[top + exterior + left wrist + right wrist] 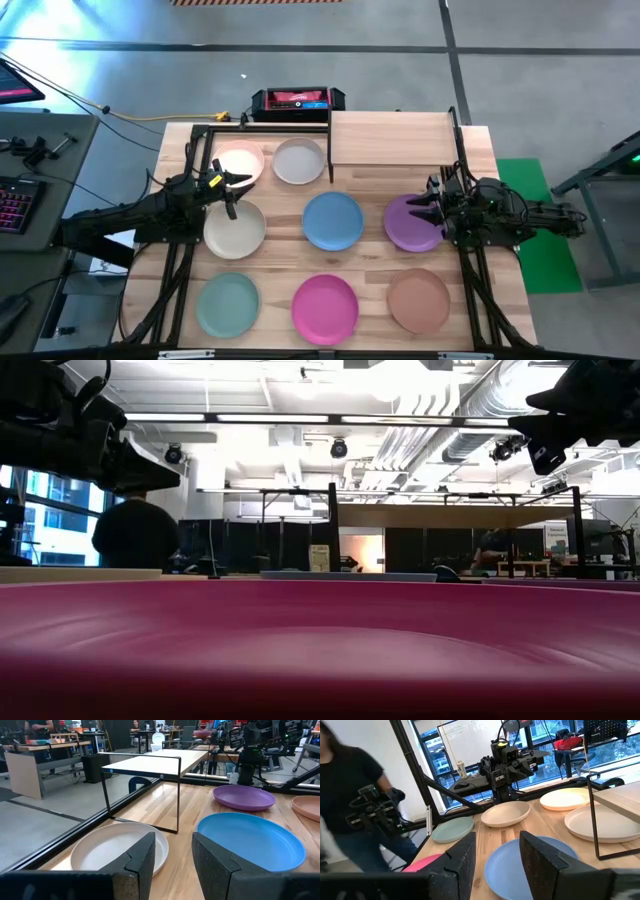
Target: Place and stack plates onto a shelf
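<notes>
On the tabletop (pixel 370 175), the left gripper (pixel 232 184) is hovering part-open by the cream plate (pixel 234 231); the right gripper (pixel 432 207), part-open above the purple plate (pixel 408 222), is hovering clear of it.

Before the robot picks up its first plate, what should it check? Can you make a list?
1. Shelf top free for plates: ok, nothing lies on it.
2. Left end effector open: ok, its fingers stand apart in the left wrist view.
3. Right end effector open: ok, fingers apart in the right wrist view.
4. Right end effector near a plate: ok, it is over the purple plate's edge.
5. Left end effector near a plate: ok, between the pink plate and the cream plate.
6. Plates lying flat and apart: ok.
</notes>
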